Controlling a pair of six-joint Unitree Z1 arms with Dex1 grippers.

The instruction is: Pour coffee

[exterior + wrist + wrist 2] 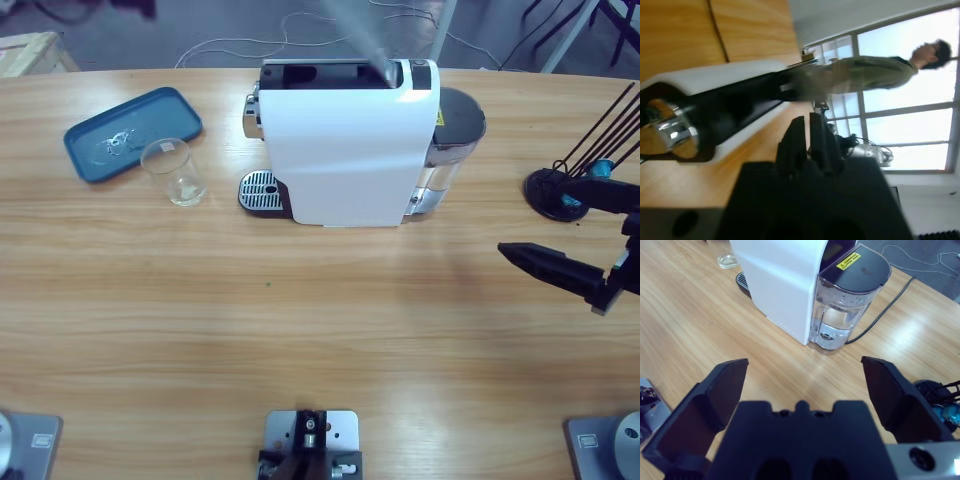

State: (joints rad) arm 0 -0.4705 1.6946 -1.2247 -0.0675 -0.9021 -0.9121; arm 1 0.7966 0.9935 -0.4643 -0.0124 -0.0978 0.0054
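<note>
Both my grippers hold nothing: right gripper (pixel 802 385) spread wide, left gripper (pixel 807 145) pinched shut off to the left of the coffee machine (pixel 345 145). Empty glass (pixel 175 172) needs moving onto the drip tray (pixel 260 190) next, I reckon.

From overhead I see part of the table (pixel 300 330). My right wrist looks down toward the machine (pixel 785 285); my left wrist, tilted, looks along its top (pixel 715 82) close up.

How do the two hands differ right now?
The right hand is spread wide open, facing the white coffee machine from a distance; the left hand is closed, off to the machine's left. Neither holds anything.
</note>
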